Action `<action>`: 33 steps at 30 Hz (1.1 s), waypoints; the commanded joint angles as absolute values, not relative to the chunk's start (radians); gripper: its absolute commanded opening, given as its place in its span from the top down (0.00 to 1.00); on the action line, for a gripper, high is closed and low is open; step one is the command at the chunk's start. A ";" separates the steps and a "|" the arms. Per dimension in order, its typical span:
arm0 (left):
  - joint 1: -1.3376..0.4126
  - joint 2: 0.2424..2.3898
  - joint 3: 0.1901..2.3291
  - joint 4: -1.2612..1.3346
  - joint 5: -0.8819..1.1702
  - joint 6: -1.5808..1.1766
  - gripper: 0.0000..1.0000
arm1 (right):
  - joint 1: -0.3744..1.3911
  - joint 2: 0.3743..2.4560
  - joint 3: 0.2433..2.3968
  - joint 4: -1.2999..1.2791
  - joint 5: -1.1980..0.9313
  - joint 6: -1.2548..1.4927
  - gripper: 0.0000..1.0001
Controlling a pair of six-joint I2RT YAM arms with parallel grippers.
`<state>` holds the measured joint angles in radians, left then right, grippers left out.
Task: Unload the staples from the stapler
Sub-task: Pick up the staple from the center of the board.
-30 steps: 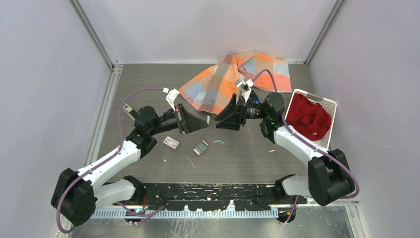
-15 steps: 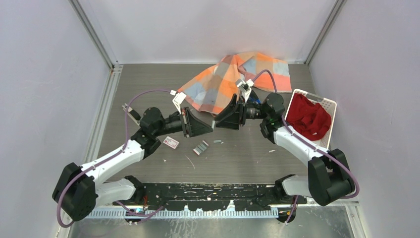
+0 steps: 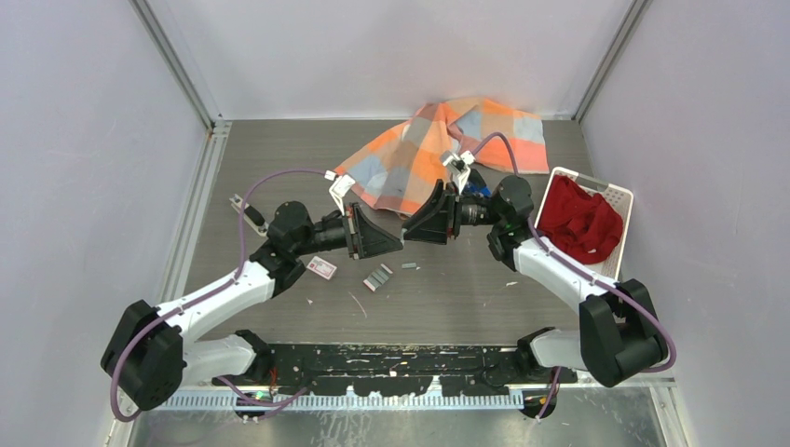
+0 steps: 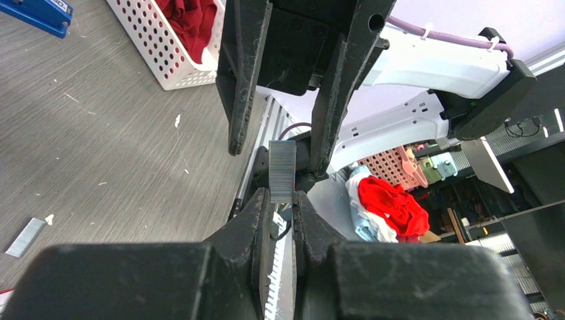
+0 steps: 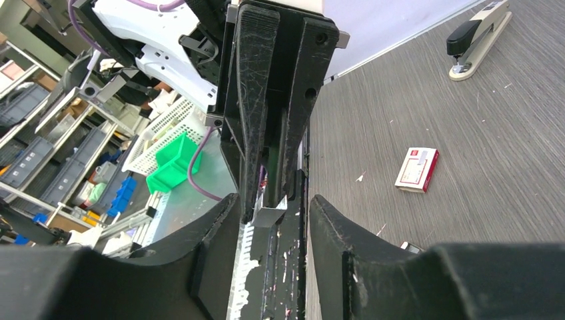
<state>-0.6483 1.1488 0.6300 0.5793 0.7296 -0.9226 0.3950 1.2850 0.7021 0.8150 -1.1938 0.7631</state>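
staple strip (image 4: 282, 172) lengthwise out of left tool (image 4: 282, 200), toward right tool (image 4: 276, 159)

We work in a robotics lab: white walls (image 3: 84, 140) on aluminium posts (image 3: 177, 63) box in the table (image 3: 279, 149), and past its edge stand shelves (image 5: 40, 113) crowded with plastic bins (image 5: 170, 167).

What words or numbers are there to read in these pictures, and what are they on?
No text here can be read.
white-and-red packet: it has small print, too blurred to read.
blue stapler: faint white marks on its side, too small to read.
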 commanded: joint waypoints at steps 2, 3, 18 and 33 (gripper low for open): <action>-0.655 1.151 0.667 0.634 0.728 -0.897 0.94 | 0.405 1.257 0.712 0.853 -1.191 0.752 0.55; -0.653 1.151 0.667 0.632 0.726 -0.896 0.94 | 0.406 1.257 0.713 0.852 -1.193 0.751 0.56; -0.655 1.138 0.668 0.589 0.709 -0.869 0.82 | 0.414 1.257 0.721 0.826 -1.197 0.735 0.78; -0.652 0.985 0.633 0.343 0.657 -0.702 0.40 | 0.413 1.244 0.776 0.559 -1.200 0.509 0.80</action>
